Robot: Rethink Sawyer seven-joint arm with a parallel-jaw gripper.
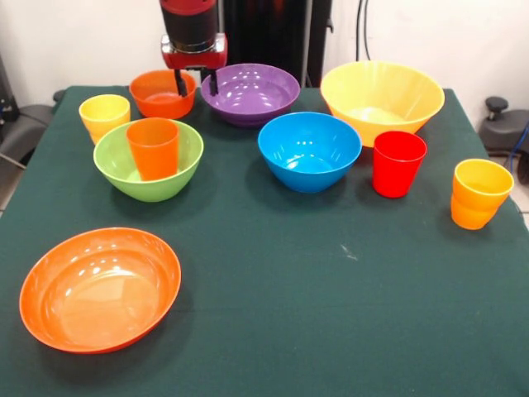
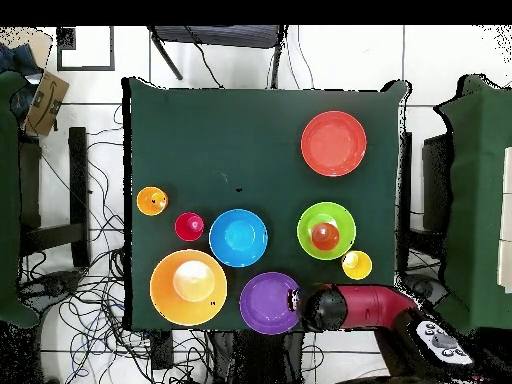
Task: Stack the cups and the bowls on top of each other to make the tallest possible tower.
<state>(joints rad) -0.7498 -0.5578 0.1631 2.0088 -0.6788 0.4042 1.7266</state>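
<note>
The gripper (image 1: 196, 83) hangs with fingers fully open, holding nothing. At its nine o'clock, the small orange bowl (image 1: 163, 93) looks light, hard and slippery; pinch its rim.

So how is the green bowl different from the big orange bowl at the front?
The green bowl is deeper and narrower; the wide orange bowl is shallow and spreads out more. The green bowl has an orange cup standing in it, while the wide orange bowl is empty. The green bowl sits near other dishes; the wide orange bowl sits alone. Both are round, shiny and upright on the table.
</note>
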